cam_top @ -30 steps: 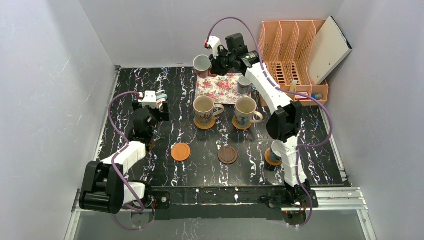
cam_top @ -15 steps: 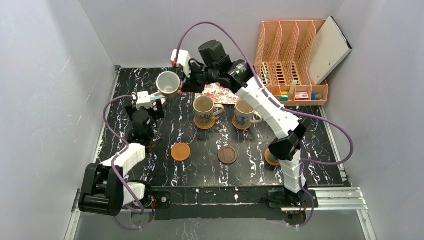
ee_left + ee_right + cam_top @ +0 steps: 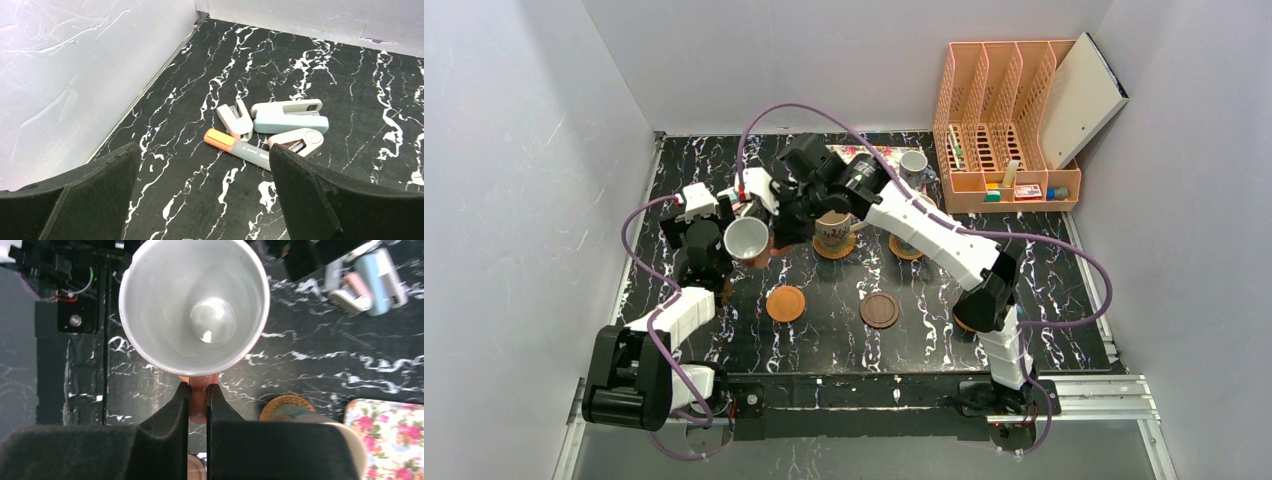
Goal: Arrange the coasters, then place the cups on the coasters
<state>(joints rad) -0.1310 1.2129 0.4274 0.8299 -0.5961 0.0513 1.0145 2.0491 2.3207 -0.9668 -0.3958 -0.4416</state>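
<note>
Right hand (image 3: pixel 198 405) clamped on reddish handle (image 3: pixel 199 387) of white mug (image 3: pixel 746 238), mouth up, at 9 o'clock of tabletop (image 3: pixel 824 330). Left hand (image 3: pixel 202 150) open, at mug's 10 o'clock.

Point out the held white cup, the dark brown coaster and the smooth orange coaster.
white cup (image 3: pixel 160 305), right wrist view, inner wall.
dark brown coaster (image 3: pixel 879 310), top view, centre.
smooth orange coaster (image 3: pixel 785 304), top view, centre.

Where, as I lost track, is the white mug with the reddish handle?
Top view, left of centre: the white mug hangs by its handle in the right end effector, beside the left arm and beyond the orange-brown coaster.
</note>
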